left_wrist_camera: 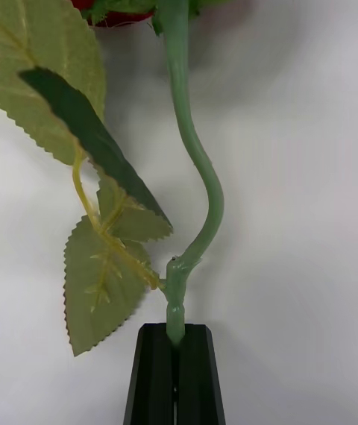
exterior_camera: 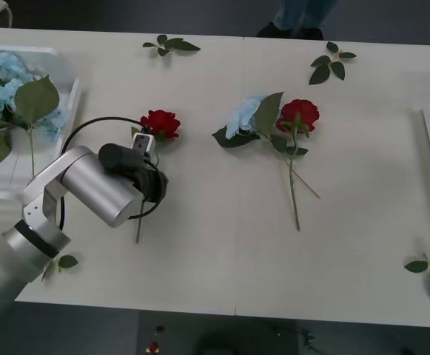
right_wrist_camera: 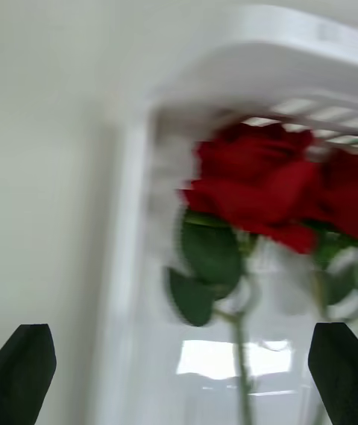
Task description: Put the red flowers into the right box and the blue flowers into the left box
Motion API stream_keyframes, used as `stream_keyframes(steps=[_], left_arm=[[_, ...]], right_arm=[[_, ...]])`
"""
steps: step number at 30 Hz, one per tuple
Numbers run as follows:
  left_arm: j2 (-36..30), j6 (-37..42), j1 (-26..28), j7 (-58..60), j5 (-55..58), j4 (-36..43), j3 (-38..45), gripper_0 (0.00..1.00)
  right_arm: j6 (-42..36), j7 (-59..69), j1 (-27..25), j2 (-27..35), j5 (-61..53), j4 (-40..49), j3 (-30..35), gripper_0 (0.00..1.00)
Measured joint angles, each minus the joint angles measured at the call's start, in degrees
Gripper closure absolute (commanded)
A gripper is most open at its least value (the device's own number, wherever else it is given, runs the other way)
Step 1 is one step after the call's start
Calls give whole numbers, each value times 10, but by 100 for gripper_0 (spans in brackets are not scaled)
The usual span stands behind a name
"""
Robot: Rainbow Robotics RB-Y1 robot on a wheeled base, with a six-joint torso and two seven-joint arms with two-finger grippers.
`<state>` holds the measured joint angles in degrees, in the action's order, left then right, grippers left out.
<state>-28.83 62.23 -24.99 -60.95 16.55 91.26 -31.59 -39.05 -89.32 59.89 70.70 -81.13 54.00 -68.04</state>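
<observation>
The left arm reached forward over the tabletop, its left gripper clamped on a red rose stem. The right gripper hung spread wide above the right box, where red flowers lay.

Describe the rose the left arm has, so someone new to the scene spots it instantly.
On the white table, look at the left half, just right of the tray of blue flowers. The rose lies alone there, its stem pinched in the shut left gripper. The other table rose sits further right against a blue flower and is not held.
</observation>
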Motion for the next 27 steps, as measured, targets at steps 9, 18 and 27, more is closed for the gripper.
stream_keyframes(steps=[9,18,27], left_arm=[[-24,0,27,-1,0,47,0,0],[-24,0,18,-1,15,74,44,0],[6,0,-52,-3,-5,-14,44,0]], right_arm=[[-153,26,0,-18,-146,99,106,0],[-179,166,0,-83,-179,143,131,0],[-179,331,0,-179,-5,177,123,0]])
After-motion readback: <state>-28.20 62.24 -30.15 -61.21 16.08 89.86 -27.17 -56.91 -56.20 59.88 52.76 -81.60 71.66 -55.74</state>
